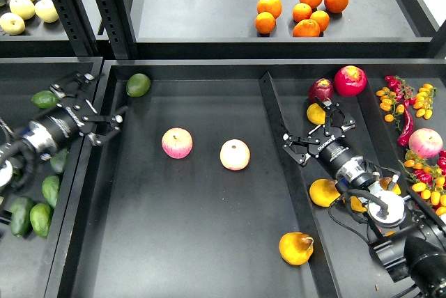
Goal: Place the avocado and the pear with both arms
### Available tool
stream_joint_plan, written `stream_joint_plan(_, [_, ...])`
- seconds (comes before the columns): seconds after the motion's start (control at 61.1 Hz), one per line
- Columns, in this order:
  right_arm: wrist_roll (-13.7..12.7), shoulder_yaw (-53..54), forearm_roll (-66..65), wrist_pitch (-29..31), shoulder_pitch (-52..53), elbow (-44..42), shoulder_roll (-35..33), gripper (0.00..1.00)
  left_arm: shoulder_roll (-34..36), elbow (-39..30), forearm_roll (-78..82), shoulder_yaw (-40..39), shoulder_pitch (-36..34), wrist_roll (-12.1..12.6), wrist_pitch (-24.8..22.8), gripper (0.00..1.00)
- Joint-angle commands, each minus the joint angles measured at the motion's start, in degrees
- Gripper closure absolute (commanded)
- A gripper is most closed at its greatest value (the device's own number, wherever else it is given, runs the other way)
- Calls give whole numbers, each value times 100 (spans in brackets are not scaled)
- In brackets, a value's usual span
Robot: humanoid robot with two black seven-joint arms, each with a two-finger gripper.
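Note:
A dark green oval avocado (42,99) lies in the left bin, just left of my left gripper (96,103). That gripper is open and empty, over the wall between the left bin and the middle tray. A paler, rounder avocado (138,84) lies in the middle tray's far left corner. One golden pear (296,248) lies at the tray's front right. Another pear (323,192) lies in the right bin beside my right arm. My right gripper (315,131) is open and empty, with a small yellow fruit (316,113) at its far fingers.
Two pink-yellow apples (177,143) (235,154) lie in the middle tray (209,242). Several avocados (31,218) fill the left bin. A divider wall (279,131) separates the tray from the right bin, which holds red fruit (350,80) and yellow pears. Oranges (306,12) sit on the back shelf.

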Motion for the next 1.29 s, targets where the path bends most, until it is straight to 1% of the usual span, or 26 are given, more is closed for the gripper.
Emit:
stream_joint_plan(0.0, [7,1,3,0,1,5,0,0,-471,-324,1,-85,275,0,-1,15])
stream_joint_plan(0.115, [-2,1,3,0,-8,5,0,0,-1095,-772,1,-137,670,0,-1,15])
stream_joint_plan(0.262, [-2,1,3,0,1,14,0,0,-1105,-1186,-8,-59,1101,0,-1,14])
stream_joint_plan(0.328, [-2,10,3,0,1,23,0,0,-1105,-1274,-35,21,1181,0,-1,14])
stream_joint_plan(0.344, [-2,18,3,0,1,31,0,0,-1105,-1344,-69,73,1198,-135,-1,14])
stream_joint_plan(0.409, [-19,71,3,0,1,32,0,0,-1105,-1353,-140,82,1198,-233,-1,13])
stream_joint_plan(0.573, [-37,80,-6,0,1,32,0,0,-1105,-1353,-553,100,1268,-251,-1,13])
stream_joint_plan(0.721, [-133,71,-6,0,27,58,0,0,-1105,-1336,-729,276,1374,-251,-1,12])
stream_joint_plan(0.753, [-230,71,-6,0,54,110,0,0,-1105,-1336,-729,311,1400,-251,-1,12])
stream_joint_plan(0.786, [-440,62,-6,0,80,224,0,0,-1105,-1327,-738,346,1400,-251,-1,11])
stream_joint_plan(0.819, [-572,54,-6,0,89,304,0,0,-1105,-1318,-738,364,1400,-251,-1,11])
stream_joint_plan(0.835, [-729,36,-6,0,89,382,0,0,-1105,-1309,-729,381,1400,-251,-1,11])
stream_joint_plan(0.868, [-906,-25,-6,0,98,505,0,0,-1105,-1300,-738,399,1400,-251,-1,11])
stream_joint_plan(0.917, [-1091,-104,-15,0,89,673,0,0,-1105,-1283,-729,416,1400,-251,-1,11])
stream_joint_plan(0.966, [-1188,-245,-15,0,89,813,-61,0,-1105,-1274,-729,425,1400,-251,-1,11])
stream_joint_plan(1.065, [-1284,-745,-15,0,80,1112,-860,0,-1105,-1257,-729,434,1400,-251,-1,10])
stream_joint_plan(1.097, [-1320,-816,-15,0,80,1156,-984,0,-1105,-1256,-729,434,1400,-260,-1,10])
stream_joint_plan(1.13, [-1451,-974,-15,0,71,1270,-1264,1,-1105,-1248,-729,434,1400,-260,-1,10])
stream_joint_plan(1.147, [-1574,-1123,-15,0,63,1375,-1501,1,-1105,-1248,-738,434,1400,-260,-1,10])
stream_joint_plan(1.163, [-1610,-1185,-15,0,63,1411,-1599,1,-1105,-1248,-738,434,1409,-260,-1,10])
stream_joint_plan(1.278, [-1715,-1633,3,0,45,1605,-2100,1,-1105,-1248,-738,434,1400,-260,-1,10])
